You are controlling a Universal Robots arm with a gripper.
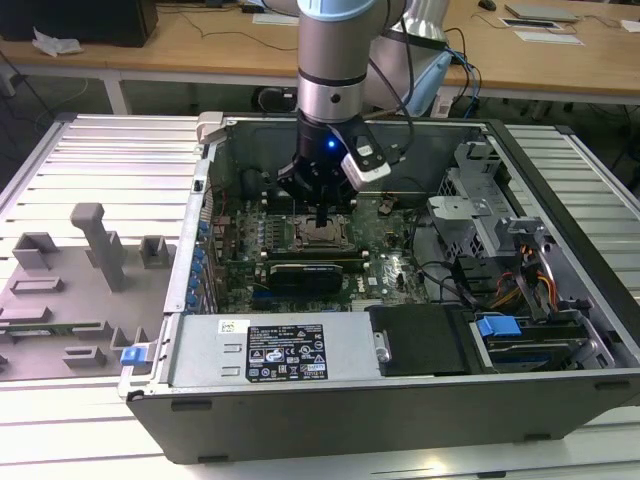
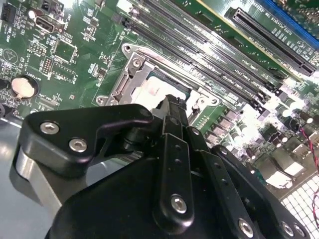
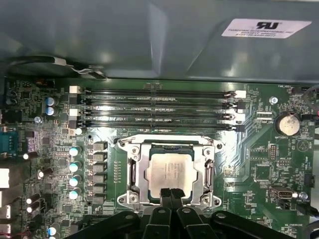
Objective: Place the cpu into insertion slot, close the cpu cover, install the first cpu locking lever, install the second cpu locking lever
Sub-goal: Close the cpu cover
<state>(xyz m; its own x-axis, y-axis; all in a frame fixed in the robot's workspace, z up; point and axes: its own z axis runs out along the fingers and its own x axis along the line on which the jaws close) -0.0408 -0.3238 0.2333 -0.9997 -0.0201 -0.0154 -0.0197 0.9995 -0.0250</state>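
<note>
The cpu (image 3: 171, 171) lies flat in the insertion slot (image 3: 130, 197) on the green motherboard, its pale silver top showing. The cpu cover (image 3: 207, 169), a silver-grey frame plate, lies down around the chip. My gripper (image 3: 172, 192) is shut, its two black fingers pressed together with nothing visible between them. Its tips sit at the socket's edge, just over the rim of the chip. In the second wrist view the gripper (image 2: 172, 105) hides part of the cpu (image 2: 148, 92). In the exterior view the gripper (image 1: 320, 216) hangs straight above the slot (image 1: 322, 237) inside the open computer case.
Long black memory slots (image 3: 159, 107) run beside the socket. A black expansion card (image 1: 310, 272) and the power supply (image 1: 270, 352) lie close to it. Drive cages and cables (image 1: 490, 270) fill the exterior view's right. A grey fixture plate (image 1: 70, 290) lies outside the case on the left.
</note>
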